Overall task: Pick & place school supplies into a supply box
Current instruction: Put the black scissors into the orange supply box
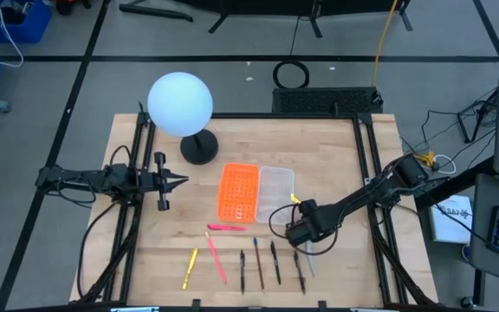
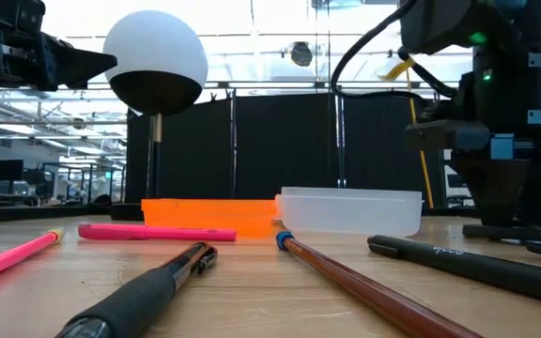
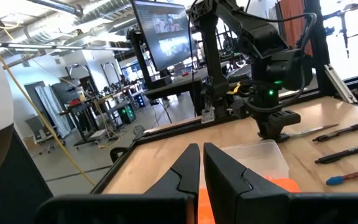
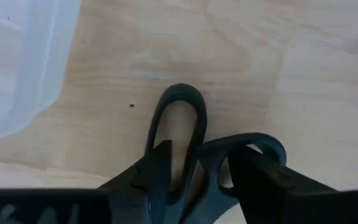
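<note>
Dark looped scissor handles lie on the pale wooden table between the spread fingers of the right gripper, one finger poking through a loop, not yet clamped. At their ten o'clock sits the clear translucent plastic supply box, touching an orange perforated tray. Pens and pencils line the table's near edge. Well off at nine o'clock, the left gripper hovers, fingers pressed together.
</note>
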`<action>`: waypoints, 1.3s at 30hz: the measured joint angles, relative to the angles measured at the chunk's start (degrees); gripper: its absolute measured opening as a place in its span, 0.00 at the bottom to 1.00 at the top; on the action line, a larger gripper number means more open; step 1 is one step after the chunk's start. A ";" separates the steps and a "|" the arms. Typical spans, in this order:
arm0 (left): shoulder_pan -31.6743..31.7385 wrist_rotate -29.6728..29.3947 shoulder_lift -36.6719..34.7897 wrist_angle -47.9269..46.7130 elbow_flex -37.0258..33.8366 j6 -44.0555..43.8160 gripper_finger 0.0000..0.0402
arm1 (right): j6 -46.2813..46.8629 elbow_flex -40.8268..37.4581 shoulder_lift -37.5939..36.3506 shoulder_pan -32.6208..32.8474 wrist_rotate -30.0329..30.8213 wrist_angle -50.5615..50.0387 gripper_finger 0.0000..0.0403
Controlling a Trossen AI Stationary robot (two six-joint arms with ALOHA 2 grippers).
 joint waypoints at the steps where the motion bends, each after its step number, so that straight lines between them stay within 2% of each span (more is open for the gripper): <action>1: 0.00 0.01 0.01 0.02 0.00 0.00 0.08 | 0.06 -1.17 -0.06 -0.07 0.00 1.42 0.36; 8: 0.00 0.00 0.01 0.14 0.00 0.03 0.08 | 0.92 -7.74 -0.09 -0.29 -2.70 4.75 0.29; 14: 0.00 0.00 0.00 0.13 0.02 -0.40 0.08 | 0.53 -9.10 -0.52 -0.58 -3.41 4.96 0.12; 18: 0.00 0.00 0.01 0.10 0.02 -1.16 0.08 | -1.10 -9.52 -2.84 -1.21 -3.39 5.06 0.12; 31: -0.02 0.02 0.02 -0.48 0.02 -1.58 0.08 | -2.03 -9.73 -17.25 -1.03 5.32 1.53 0.09; 39: 0.00 0.04 0.02 -0.79 0.02 -2.69 0.08 | -4.68 -9.67 -25.16 -1.53 12.85 6.68 0.08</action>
